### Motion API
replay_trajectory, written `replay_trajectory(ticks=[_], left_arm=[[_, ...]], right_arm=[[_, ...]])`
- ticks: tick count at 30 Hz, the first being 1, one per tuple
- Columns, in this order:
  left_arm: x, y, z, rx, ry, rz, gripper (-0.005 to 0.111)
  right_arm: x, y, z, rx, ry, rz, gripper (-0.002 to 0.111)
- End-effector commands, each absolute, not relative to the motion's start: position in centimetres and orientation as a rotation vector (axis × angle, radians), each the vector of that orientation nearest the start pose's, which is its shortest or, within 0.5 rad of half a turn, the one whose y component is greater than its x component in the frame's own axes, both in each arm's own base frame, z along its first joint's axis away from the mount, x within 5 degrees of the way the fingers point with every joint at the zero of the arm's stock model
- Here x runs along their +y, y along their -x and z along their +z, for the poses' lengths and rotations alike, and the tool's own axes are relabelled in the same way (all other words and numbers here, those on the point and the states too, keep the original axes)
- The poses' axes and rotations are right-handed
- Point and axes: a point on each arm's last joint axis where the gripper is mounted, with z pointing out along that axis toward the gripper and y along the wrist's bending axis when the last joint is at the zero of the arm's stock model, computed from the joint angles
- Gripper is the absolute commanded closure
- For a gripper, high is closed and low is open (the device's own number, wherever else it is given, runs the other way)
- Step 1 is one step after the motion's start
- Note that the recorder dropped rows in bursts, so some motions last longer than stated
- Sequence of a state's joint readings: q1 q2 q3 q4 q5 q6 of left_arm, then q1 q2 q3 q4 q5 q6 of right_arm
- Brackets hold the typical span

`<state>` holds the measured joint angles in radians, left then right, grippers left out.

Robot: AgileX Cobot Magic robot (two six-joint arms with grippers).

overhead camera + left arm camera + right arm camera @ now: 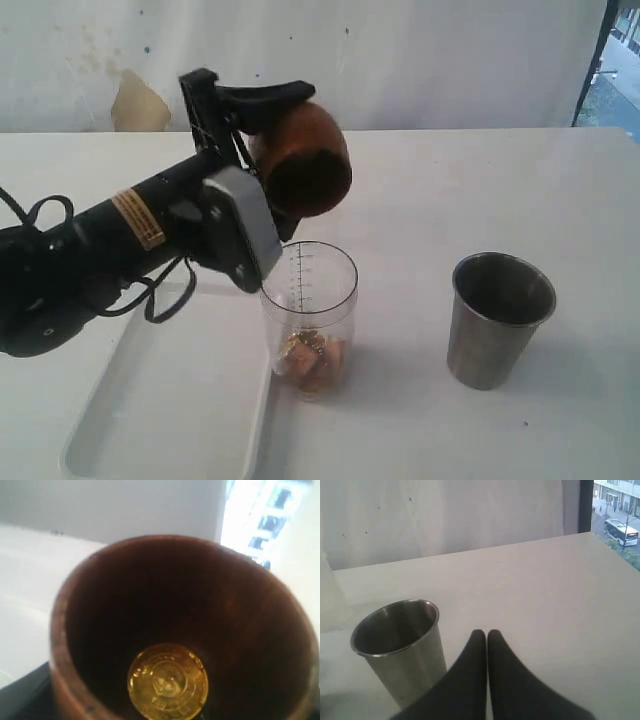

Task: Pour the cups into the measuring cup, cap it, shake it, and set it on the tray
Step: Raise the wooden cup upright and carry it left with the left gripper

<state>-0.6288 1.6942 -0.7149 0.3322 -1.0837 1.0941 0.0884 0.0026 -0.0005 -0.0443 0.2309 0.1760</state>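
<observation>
My left gripper (258,118) is shut on the brown wooden cup (300,158) and holds it tipped, mouth down and towards the camera, just above the clear measuring cup (310,300). The measuring cup stands upright on the table with brown and golden pieces (312,358) at its bottom. The left wrist view looks straight into the wooden cup (240,610), where a gold coin (167,682) lies against the inside. To the right stands the steel tumbler (498,318), upright. Beside the tumbler (400,645) my right gripper (486,634) is shut on nothing. The white tray (170,400) lies left of the measuring cup.
The left arm (110,250) and its cables stretch over the tray's far end. A white wall (400,60) runs behind the table, with a window (620,60) at the far right. The right arm does not show in the exterior view.
</observation>
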Motion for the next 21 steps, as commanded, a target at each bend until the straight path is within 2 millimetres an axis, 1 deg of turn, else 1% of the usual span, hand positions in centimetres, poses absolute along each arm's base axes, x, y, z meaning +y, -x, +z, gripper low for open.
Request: replay_trajectory(ticks=[1,6,8,10,12,17,19,21], left_arm=[[-21.3,-25.5,24.0,0.888,-1.004,-0.059,0.107],[-21.3,-25.7,23.0,1.041,-1.031,-0.128,0.107],[-21.3,-25.9,23.1,1.135,-1.005,-0.194,0.107],[-21.4,-26.4,23.7,1.259,-0.961,-0.263,0.107],[-21.4,-26.8,24.8,1.347,-0.925,-0.298,0.107],[-21.0,-27.3,28.9,1.491,-0.847,-0.32,0.107],[-20.3,-27.5,30.6,1.594,-0.797,-0.305,0.107],[-19.3,-27.9,31.8,1.681,-0.741,-0.289,0.107]], right_arm=[[0.4,-5.6,19.3,1.707,-0.045,0.155,0.108],[0.4,-5.6,19.3,1.707,-0.045,0.155,0.108],[0.4,-5.6,19.3,1.707,-0.045,0.155,0.108],[0.4,-5.6,19.3,1.707,-0.045,0.155,0.108],[0.4,-5.6,19.3,1.707,-0.045,0.155,0.108],[0.4,-5.6,19.3,1.707,-0.045,0.155,0.108],[0.4,-5.6,19.3,1.707,-0.045,0.155,0.108],[0.4,-5.6,19.3,1.707,-0.045,0.155,0.108]])
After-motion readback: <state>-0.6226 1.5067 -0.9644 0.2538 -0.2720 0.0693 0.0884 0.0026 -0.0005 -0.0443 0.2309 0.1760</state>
